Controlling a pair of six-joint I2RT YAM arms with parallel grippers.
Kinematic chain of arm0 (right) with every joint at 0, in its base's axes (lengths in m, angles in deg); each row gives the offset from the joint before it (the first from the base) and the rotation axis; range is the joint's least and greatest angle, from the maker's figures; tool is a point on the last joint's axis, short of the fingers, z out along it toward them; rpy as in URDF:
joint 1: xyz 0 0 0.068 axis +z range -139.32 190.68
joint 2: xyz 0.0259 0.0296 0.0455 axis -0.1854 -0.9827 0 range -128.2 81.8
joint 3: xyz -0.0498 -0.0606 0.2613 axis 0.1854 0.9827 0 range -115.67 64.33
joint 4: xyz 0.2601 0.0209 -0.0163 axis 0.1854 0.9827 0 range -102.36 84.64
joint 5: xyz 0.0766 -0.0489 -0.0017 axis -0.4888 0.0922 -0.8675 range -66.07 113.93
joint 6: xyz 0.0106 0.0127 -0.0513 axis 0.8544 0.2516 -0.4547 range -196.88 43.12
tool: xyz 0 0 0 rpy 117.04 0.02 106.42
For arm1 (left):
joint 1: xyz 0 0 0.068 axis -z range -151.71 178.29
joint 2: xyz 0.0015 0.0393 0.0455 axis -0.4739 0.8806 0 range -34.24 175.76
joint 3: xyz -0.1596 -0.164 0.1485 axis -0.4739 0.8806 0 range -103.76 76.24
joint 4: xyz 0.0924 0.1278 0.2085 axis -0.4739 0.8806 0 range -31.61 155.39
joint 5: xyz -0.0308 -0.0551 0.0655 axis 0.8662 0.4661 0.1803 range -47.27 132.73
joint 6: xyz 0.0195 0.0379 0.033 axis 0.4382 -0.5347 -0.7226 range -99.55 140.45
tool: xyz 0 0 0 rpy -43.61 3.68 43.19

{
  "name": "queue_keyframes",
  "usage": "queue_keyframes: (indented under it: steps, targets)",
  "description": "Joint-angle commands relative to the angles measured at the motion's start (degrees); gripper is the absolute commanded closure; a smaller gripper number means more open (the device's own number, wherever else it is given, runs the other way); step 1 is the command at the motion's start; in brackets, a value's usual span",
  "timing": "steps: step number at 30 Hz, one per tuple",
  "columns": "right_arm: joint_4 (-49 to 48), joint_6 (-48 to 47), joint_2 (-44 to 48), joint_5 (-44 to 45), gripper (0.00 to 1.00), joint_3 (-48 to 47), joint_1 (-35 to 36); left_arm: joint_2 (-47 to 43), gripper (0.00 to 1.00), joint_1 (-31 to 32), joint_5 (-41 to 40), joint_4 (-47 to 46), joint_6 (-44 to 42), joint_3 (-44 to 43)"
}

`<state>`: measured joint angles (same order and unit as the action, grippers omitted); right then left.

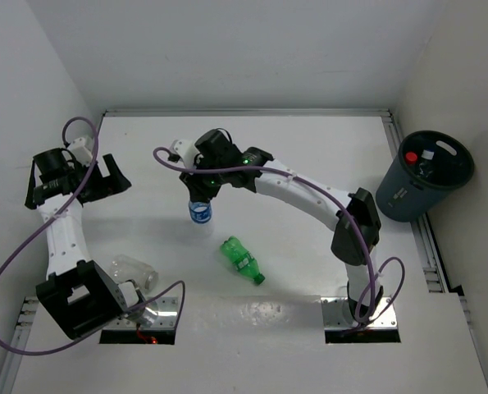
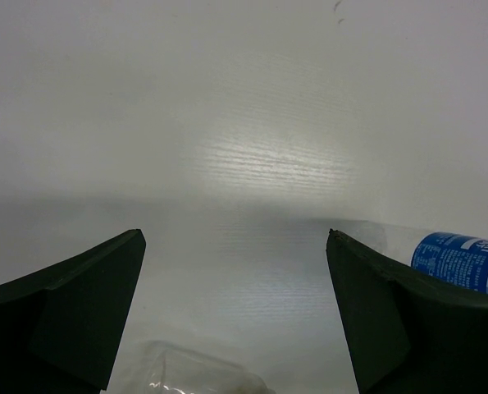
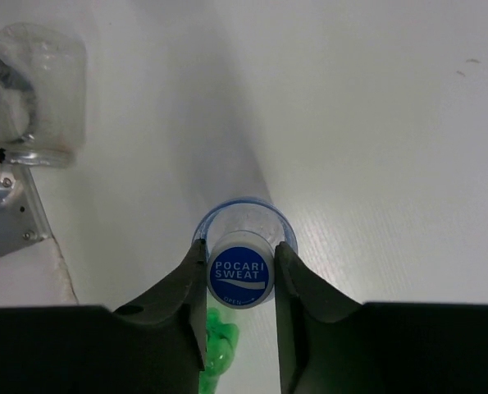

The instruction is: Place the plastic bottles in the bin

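1. My R claw (image 3: 239,250) is clamped on the cap of the upright blue-label bottle (image 1: 199,212), mid tabletop (image 1: 309,148).
2. L claw (image 2: 235,238): fingers wide apart.
3. Green bottle (image 1: 242,259) lies nearby; bin (image 1: 403,197) at far right.

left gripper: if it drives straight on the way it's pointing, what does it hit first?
Probably just the bare white table: nothing lies directly ahead of the open left gripper. The blue-labelled bottle sits at the wrist view's right edge, off that line, though depth is unclear.
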<state>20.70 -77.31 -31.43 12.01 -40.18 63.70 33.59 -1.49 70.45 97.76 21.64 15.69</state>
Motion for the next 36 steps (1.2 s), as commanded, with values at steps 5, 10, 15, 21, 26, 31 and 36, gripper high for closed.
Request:
queue_keyframes:
  steps: [5,10,15,21,26,31,36]
  targets:
    - [-0.28,-3.70,7.91,1.64,0.95,1.15,-2.82,0.19,0.00,-1.25,2.94,-0.44,-2.25,0.17]
    - [1.39,-5.37,20.84,5.41,1.00,3.08,-15.27,2.56,0.00,-0.46,6.37,-1.14,-3.48,-0.35]
    - [2.01,-6.16,34.71,6.82,1.00,2.64,-33.04,3.71,0.02,4.99,6.90,-3.69,-2.77,-0.35]
    - [4.99,-11.60,44.31,9.19,1.00,3.61,-54.91,6.25,0.02,12.45,5.59,-6.50,-0.75,-1.75]
    - [13.06,-17.68,43.98,12.88,1.00,1.50,-62.15,7.40,0.02,15.62,4.44,-7.73,1.00,-2.38]
    - [11.86,-19.08,44.58,15.88,1.00,5.01,-69.97,8.02,0.02,17.38,3.92,-7.73,1.62,-2.90]
    - [8.08,-19.88,45.20,15.53,1.00,11.51,-75.51,8.02,0.02,17.39,3.92,-7.73,1.09,-3.42]
